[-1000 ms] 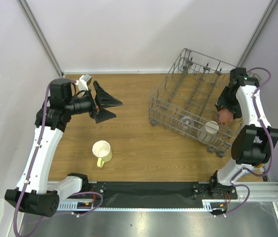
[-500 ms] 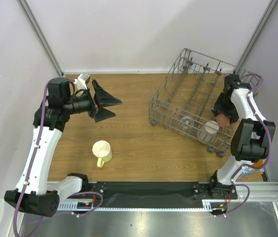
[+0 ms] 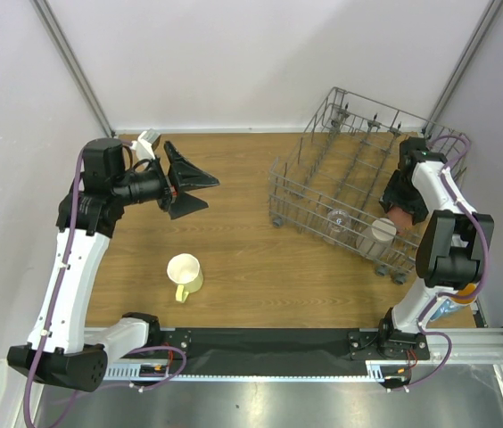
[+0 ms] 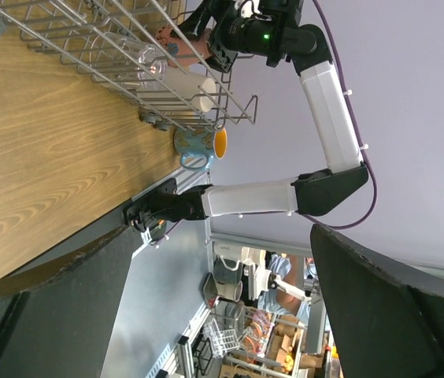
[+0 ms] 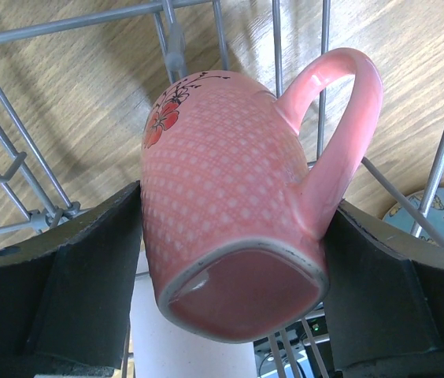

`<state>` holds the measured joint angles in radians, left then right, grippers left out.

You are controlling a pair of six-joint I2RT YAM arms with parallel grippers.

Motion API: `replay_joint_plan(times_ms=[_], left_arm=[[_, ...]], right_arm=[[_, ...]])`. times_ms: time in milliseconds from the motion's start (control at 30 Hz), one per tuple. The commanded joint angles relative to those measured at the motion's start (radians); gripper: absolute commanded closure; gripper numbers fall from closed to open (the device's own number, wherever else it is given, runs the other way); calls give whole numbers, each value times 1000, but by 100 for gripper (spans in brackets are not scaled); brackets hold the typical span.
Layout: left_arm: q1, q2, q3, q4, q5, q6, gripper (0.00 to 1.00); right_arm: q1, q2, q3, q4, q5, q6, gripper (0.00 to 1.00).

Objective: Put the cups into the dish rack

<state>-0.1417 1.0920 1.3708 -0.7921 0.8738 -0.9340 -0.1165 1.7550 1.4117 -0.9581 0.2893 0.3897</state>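
R claw (image 5: 226, 272) w/ pink mug (image 5: 222, 189) over rack (image 3: 350, 169)

Rack at right, one mug at left.
The dish rack (image 3: 345, 192) is set on the right half of the table (image 3: 243, 169). A glass (image 3: 339, 218) and a handleless cup (image 3: 382, 232) are lodged side by side along its near edge, the cup to the right. Behind the cup, a second mug (image 5: 230, 197) is clamped in the right gripper (image 5: 234, 272). A handled mug (image 3: 185, 271) is stood at near left, well apart from the rack.
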Motion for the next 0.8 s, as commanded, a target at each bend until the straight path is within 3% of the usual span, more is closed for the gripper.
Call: replay_joint_plan(times_ms=[0,100,400,567,767], left_arm=[[10,-17,37,-1,8,-17,1],[10,-21,34,-1,5,-22,1],[10,-55,-12,11,8,-45,1],[8,-66,-26,24,11,-55,0],[8,-75,-38,27,21,-58,0]], right_arm=[[3,-5,-34,4,21,-8,68],[3,-25,-43,1,14,-9,49],[3,-91,-45,-34,-12,-20,12],[1,-109,-16,-54,-7,-26,1],[-2,-120,19,-79,-16,-29,0]])
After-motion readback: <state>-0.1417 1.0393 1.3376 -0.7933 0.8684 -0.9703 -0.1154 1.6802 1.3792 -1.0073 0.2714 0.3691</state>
